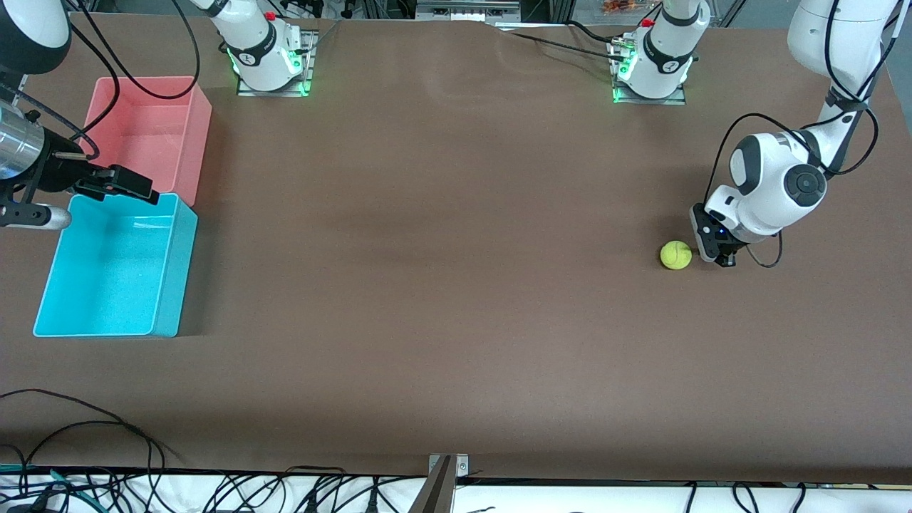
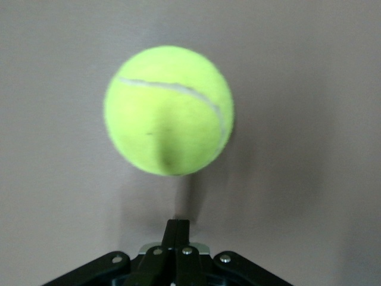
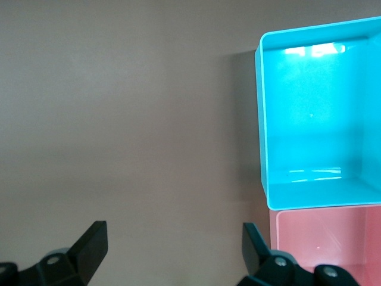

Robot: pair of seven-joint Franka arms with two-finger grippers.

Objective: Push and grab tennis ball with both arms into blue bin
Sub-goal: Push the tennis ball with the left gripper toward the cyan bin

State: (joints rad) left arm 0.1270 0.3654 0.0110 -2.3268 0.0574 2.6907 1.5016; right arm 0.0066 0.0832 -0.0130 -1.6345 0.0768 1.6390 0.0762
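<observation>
The yellow-green tennis ball [image 1: 675, 255] rests on the brown table near the left arm's end. My left gripper [image 1: 724, 259] is low at the table, right beside the ball on the side toward the left arm's end, and it is shut on nothing. Its wrist view shows the ball [image 2: 169, 110] just ahead of the closed fingertips [image 2: 177, 223], with a small gap between them. The blue bin [image 1: 174, 278] stands at the right arm's end. My right gripper [image 1: 117, 184] hangs open and holding nothing over the bin's rim beside the pink tub. Its wrist view shows the gripper [image 3: 172, 244] and the blue bin [image 3: 259, 119].
A pink tub [image 1: 196, 142] of the same size touches the blue bin and lies farther from the front camera; it also shows in the right wrist view [image 3: 321, 244]. A wide stretch of brown table lies between ball and bins. Cables run along the table's front edge [image 1: 214, 491].
</observation>
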